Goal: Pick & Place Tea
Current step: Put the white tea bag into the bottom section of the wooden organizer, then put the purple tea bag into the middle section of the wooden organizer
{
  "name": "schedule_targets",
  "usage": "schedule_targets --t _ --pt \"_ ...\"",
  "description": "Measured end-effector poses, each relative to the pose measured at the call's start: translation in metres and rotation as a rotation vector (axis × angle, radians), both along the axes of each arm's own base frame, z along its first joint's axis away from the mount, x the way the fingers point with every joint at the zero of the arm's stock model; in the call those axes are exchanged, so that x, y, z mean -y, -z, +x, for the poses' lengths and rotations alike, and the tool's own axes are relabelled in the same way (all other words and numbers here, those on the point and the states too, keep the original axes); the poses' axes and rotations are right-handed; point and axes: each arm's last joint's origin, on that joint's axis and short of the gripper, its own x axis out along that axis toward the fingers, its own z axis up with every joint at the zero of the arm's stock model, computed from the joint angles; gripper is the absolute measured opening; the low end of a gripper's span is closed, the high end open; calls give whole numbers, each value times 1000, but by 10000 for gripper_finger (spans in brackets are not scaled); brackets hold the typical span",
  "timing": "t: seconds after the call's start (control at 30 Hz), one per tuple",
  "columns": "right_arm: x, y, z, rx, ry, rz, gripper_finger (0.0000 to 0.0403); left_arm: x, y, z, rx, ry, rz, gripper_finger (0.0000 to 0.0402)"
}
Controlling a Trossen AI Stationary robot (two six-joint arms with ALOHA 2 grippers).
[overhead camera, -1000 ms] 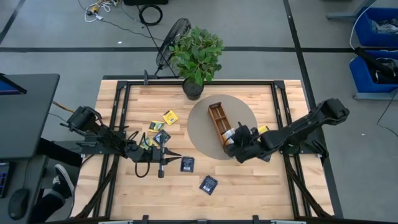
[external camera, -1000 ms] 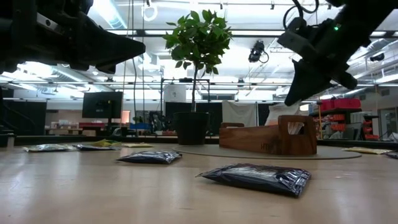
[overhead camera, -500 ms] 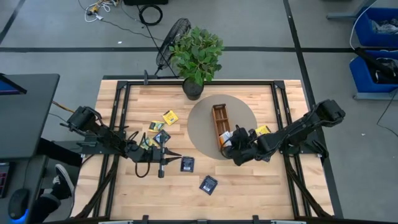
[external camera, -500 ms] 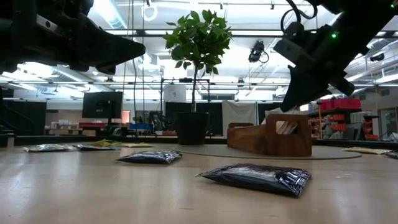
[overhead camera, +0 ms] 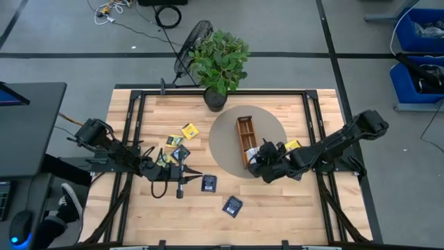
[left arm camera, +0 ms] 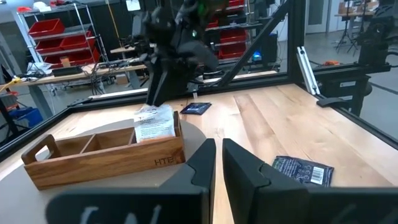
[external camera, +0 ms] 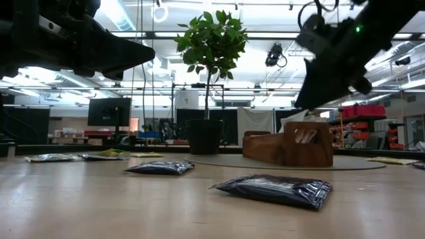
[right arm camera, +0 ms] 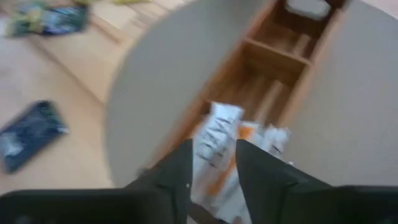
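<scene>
Hovering right pincer (right arm camera: 211, 163) over tray (overhead camera: 244, 136) end, sachets (right arm camera: 219, 144) below.

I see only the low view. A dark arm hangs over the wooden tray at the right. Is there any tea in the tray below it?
Observer: Yes. The left wrist view shows white-and-orange sachets standing in the end compartment of the tray, just below the right gripper.
Operator: Does it hold one of them?
Observer: It seems not. In its own wrist view the fingers are apart, and the sachets lie beyond them in the tray.
Operator: Where is the other arm?
Observer: From above, the left gripper hovers over the bare wood, beside a navy sachet.
</scene>
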Motion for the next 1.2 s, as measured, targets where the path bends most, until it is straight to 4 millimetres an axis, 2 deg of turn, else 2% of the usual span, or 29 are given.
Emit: schedule_targets --t 0.2,0.37,0.53,0.67,0.83,1.07,1.2 --pt "-1 -18 -4 48 -86 -43 183 0 0 0 -2 0 -14 32" --pt "-7 -25 -4 64 -176 -83 220 -3 8 1 -71 -16 -108 34" --pt "-23 -32 -2 123 -300 -163 242 -9 21 5 -214 -15 -191 66" --pt "-32 -37 -2 153 -352 -245 244 -17 27 18 -350 -37 -244 113" --pt "-32 -36 -4 146 -346 -245 240 -26 29 36 -536 -26 -269 154" --pt "-33 -34 -3 137 -349 -245 237 -24 23 49 -672 0 -259 166" --pt "-33 -33 -3 135 -351 -244 237 -26 27 47 -743 -41 -229 160"
